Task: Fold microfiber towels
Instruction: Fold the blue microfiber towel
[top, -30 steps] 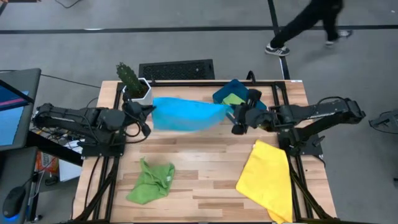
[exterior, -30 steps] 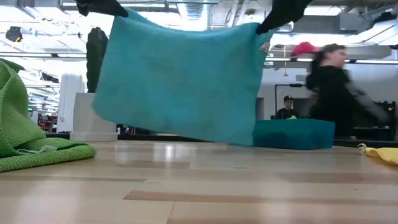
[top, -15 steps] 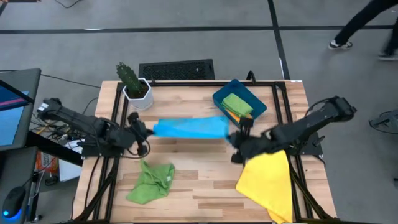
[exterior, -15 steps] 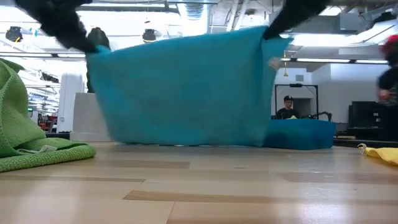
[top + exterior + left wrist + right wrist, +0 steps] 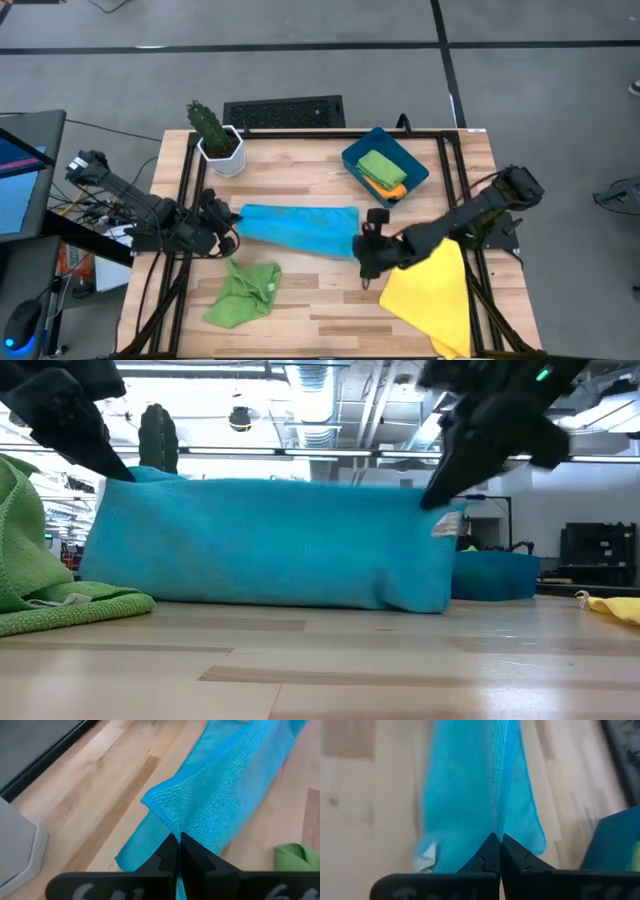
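Note:
The light blue towel (image 5: 300,228) stretches across the middle of the table between my two grippers, and its lower part (image 5: 270,595) lies on the wood. My left gripper (image 5: 232,222) is shut on its left end, my right gripper (image 5: 362,246) on its right end. A green towel (image 5: 243,292) lies crumpled at the near left. The yellow towel (image 5: 430,285) lies at the near right, partly under my right arm. Another green towel and an orange one lie in the teal bin (image 5: 372,143). My left gripper pinches the towel's upper edge at its left corner (image 5: 170,826) between its two fingers (image 5: 165,856), slanting down from the table's left. The top edge is held up; the cloth below rests on the table. My right gripper pinches the upper edge at the right corner (image 5: 497,826) between its two fingers (image 5: 487,854), slanting down from the table's right. A white tag (image 5: 426,857) hangs below that corner. The top edge runs nearly straight to the other gripper.
A potted cactus (image 5: 213,132) stands at the far left corner. The teal bin stands at the far right. Bare wood lies between the blue towel and the near edge, between the green and yellow towels. Black frame rails (image 5: 188,180) run along both table sides.
Both grippers have gone down and toward the table's near edge, still shut on the blue towel. The towel, which hung clear of the table a second ago, now has its lower part on the wood, with the top edge much lower. A person behind the table has walked off.

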Robot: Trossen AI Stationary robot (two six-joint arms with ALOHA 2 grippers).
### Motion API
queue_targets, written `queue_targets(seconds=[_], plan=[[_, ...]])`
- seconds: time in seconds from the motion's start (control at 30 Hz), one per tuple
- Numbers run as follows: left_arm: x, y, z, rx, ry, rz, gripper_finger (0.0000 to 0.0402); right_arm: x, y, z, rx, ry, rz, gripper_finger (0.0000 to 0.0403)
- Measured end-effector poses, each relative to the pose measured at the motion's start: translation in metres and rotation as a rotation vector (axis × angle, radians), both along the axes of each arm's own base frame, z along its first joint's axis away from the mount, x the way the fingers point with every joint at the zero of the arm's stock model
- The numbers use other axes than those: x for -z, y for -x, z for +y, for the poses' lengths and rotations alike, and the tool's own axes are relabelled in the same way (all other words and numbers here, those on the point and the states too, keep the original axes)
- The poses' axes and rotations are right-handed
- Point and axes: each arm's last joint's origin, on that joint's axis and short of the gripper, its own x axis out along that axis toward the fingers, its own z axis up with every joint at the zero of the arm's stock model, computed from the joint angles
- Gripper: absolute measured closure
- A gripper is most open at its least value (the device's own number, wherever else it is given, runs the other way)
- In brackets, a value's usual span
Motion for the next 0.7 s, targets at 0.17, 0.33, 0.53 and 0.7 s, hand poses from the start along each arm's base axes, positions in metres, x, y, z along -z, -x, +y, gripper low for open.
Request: queue_targets(seconds=[0.17, 0.33, 0.53, 0.7], plan=[[0.003, -0.001, 0.000, 0.007, 0.022, 0.045, 0.0401, 0.009, -0.017, -0.024, -0.033, -0.054, 0.047, 0.0388], [0.018, -0.001, -0.001, -0.005, 0.020, 0.099, 0.0401, 0.015, -0.032, -0.042, -0.080, -0.110, 0.039, 0.0380], [0.038, 0.004, 0.002, -0.037, 0.027, 0.154, 0.0401, 0.017, -0.039, -0.061, -0.098, -0.146, 0.041, 0.0385], [0.040, 0.005, 0.002, -0.049, 0.019, 0.148, 0.0401, 0.018, -0.039, -0.073, -0.066, -0.147, 0.060, 0.0383]])
